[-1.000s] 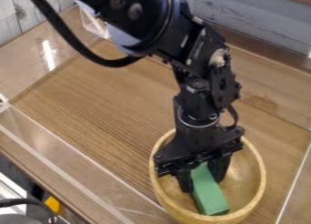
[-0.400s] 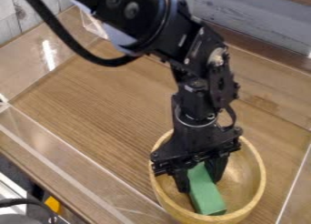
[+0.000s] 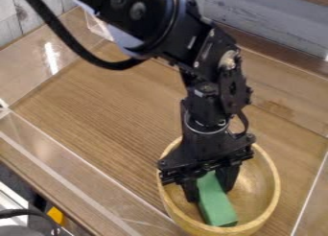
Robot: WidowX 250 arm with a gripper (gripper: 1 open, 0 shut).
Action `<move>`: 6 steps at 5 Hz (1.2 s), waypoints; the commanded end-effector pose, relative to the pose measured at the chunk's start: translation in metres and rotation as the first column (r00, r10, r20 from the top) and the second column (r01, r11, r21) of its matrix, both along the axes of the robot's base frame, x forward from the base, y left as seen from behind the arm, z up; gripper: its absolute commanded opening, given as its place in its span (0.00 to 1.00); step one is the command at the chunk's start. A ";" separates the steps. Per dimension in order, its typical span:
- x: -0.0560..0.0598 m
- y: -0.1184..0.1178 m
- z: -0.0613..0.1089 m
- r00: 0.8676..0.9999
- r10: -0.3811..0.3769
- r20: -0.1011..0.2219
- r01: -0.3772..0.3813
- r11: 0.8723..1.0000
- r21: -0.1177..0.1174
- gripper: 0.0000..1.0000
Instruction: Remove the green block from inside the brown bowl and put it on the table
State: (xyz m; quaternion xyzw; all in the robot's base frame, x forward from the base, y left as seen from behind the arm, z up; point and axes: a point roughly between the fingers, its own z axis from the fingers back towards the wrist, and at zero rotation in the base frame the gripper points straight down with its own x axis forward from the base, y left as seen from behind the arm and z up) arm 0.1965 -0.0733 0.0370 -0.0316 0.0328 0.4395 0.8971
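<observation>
The green block (image 3: 220, 207) lies tilted inside the brown bowl (image 3: 266, 203), which sits near the front right of the table (image 3: 109, 110). My gripper (image 3: 205, 180) points straight down into the bowl. Its black fingers are shut on the block's upper end. The block's lower end rests toward the bowl's front wall. The arm hides the back of the bowl.
Clear plastic walls (image 3: 52, 144) run along the table's left and front edges. The black arm (image 3: 160, 34) reaches in from the upper left over the table's middle. Bare wood surface lies to the left of the bowl.
</observation>
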 end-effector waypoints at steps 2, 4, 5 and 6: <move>0.003 0.001 0.013 0.999 -0.011 0.035 0.011 1.000 -0.002 0.00; 0.002 0.004 0.019 0.999 -0.016 0.034 0.016 1.000 0.004 0.00; 0.002 0.005 0.022 0.999 -0.019 0.033 0.019 1.000 0.007 0.00; 0.002 0.006 0.024 0.999 -0.021 0.032 0.021 1.000 0.009 0.00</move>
